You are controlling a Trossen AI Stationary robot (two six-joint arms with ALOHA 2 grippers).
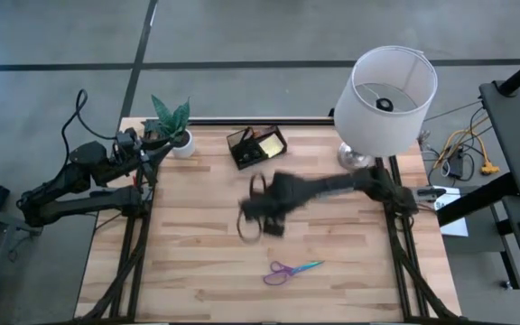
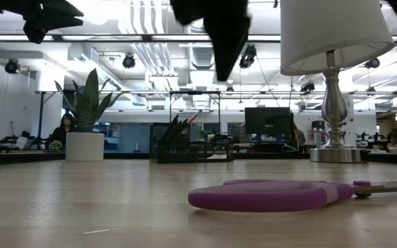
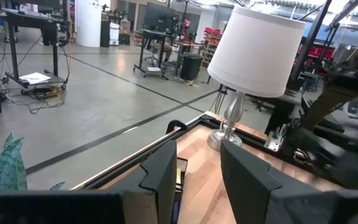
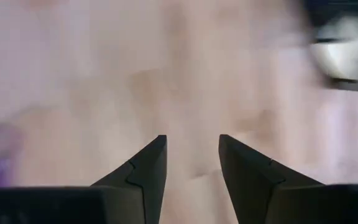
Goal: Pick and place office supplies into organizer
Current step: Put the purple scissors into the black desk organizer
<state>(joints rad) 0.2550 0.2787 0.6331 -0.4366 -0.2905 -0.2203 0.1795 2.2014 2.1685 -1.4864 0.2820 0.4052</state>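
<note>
scissors with purple handles and teal blades [image 1: 292, 270] lie flat on the pale wooden table [image 1: 197, 271], near its front edge, untouched.
the small black compartment organizer [image 1: 256, 146] stands at the table's back edge, between the white pot with a green plant [image 1: 179, 135] and the white-shaded lamp on a silver base [image 1: 386, 90]; a yellow sticky-note pad [image 1: 269, 143] and several thin dark pens already sit inside it. the right gripper [image 1: 255, 217] hangs above the middle of the table, between organizer and scissors, blurred in the high view; its wrist view shows the two dark fingers [image 4: 148, 174] parted with only bare wood between them, so it seems to hold nothing. the left gripper [image 3: 197, 180] waits off the table's back left corner by the plant, fingers apart and empty.
</note>
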